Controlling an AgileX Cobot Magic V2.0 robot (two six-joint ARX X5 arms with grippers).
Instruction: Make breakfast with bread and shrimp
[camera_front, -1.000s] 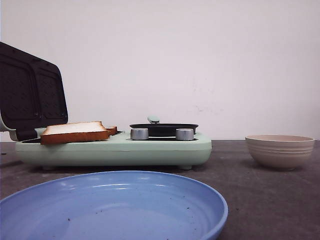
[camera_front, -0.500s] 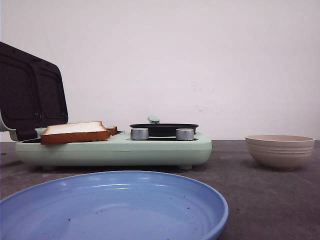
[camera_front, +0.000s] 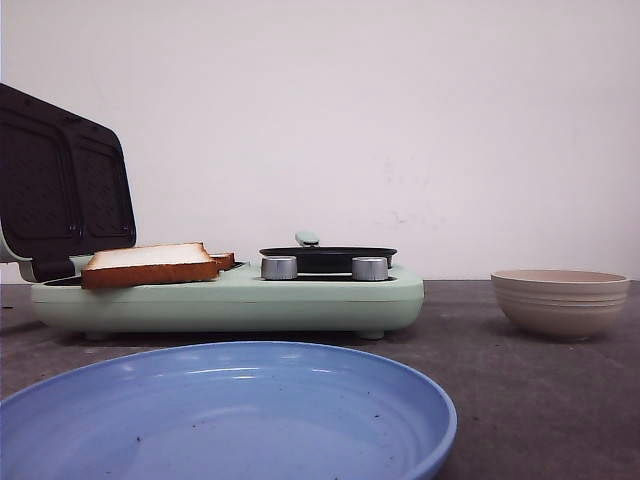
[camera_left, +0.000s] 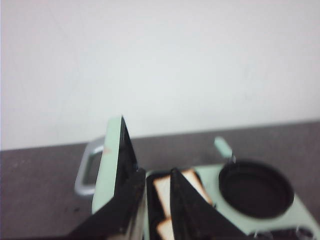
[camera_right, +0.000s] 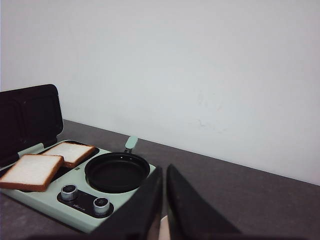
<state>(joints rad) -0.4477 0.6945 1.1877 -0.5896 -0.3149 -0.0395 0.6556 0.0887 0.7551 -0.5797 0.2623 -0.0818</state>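
Two slices of bread (camera_front: 150, 262) (camera_right: 30, 171) lie side by side on the left cooking plate of the mint-green breakfast maker (camera_front: 230, 300), under its raised lid (camera_front: 60, 185). No shrimp shows in any view. My left gripper (camera_left: 157, 171) is held back from the maker, pointing toward the bread (camera_left: 162, 190), open, with nothing between its fingers. My right gripper (camera_right: 164, 169) hangs off to the right of the maker, shut with only a thin slit between the fingers. Neither gripper shows in the front view.
A black pan (camera_front: 328, 258) with a mint handle sits on the maker's right half, behind two silver knobs (camera_front: 279, 267). A beige bowl (camera_front: 560, 300) stands on the dark table at the right. A large blue plate (camera_front: 230, 410) lies nearest the camera.
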